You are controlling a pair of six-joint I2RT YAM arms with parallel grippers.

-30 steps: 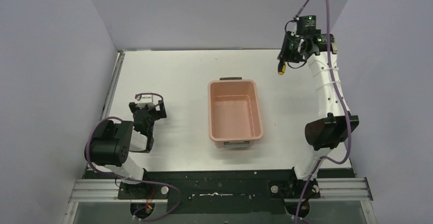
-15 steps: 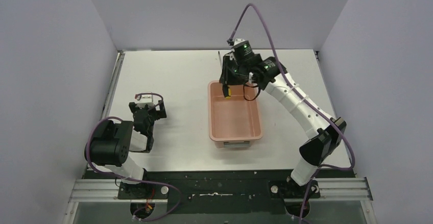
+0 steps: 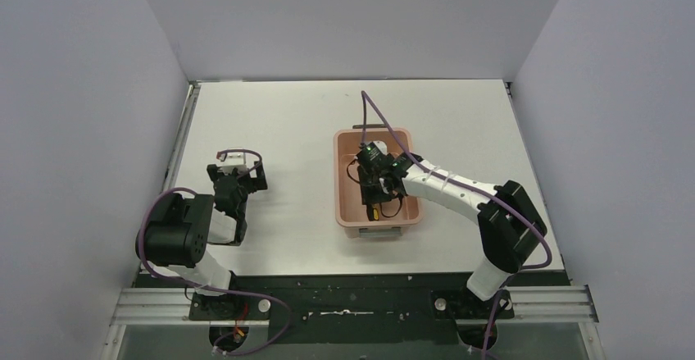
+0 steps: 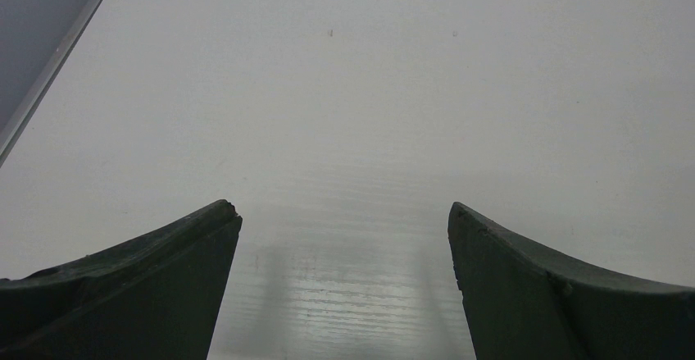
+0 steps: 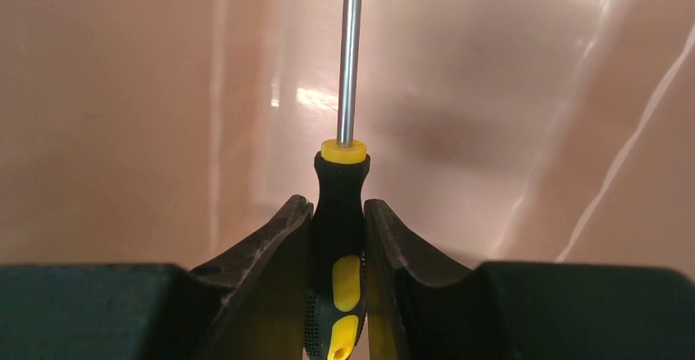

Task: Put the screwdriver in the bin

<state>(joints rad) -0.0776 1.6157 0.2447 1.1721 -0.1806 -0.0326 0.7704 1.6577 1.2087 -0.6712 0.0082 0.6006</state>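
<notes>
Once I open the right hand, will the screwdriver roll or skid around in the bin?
Likely a short roll: the screwdriver has a round shaft and handle, though the bin walls should contain it. It seems stiff and light; the right hand pinches it straight. The glossy plastic may let it skid.

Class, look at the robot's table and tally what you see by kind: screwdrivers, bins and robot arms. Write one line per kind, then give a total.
Screwdrivers: 1, the screwdriver, clamped in the right tool
Bins: 1, the pink bin
Robot arms: 2, the left arm with the left tool open, and the right arm
Total: 4
</notes>
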